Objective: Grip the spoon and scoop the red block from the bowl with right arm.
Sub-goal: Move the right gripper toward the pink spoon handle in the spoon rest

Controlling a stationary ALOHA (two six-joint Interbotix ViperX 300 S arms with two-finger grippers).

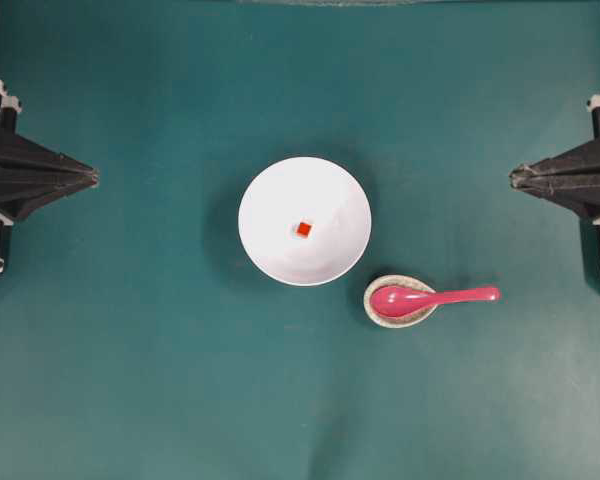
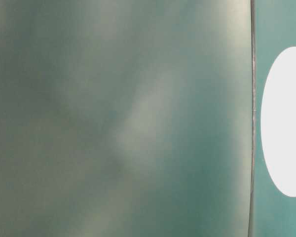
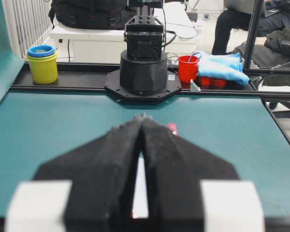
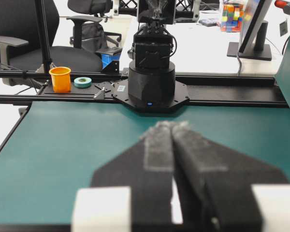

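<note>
From overhead, a large white bowl (image 1: 304,221) sits mid-table with a tiny red block (image 1: 304,229) at its centre. Just right and below it, a glossy pink spoon (image 1: 432,296) rests with its scoop in a small speckled dish (image 1: 378,310), handle pointing right. My right gripper (image 1: 514,178) is parked at the right edge, shut with nothing in it, well away from the spoon. Its fingertips (image 4: 183,129) meet in the right wrist view. At the left edge my left gripper (image 1: 94,177) is also shut and holds nothing. The bowl (image 2: 286,123) fills the right edge of the table-level view.
Green table surface (image 1: 140,380) lies all around the bowl and dish. The opposite arm's black base (image 3: 143,72) stands at the far table edge in the left wrist view, with a red cup (image 3: 187,69) and yellow cup (image 3: 42,67) on either side of it. An orange cup (image 4: 60,79) sits off-table.
</note>
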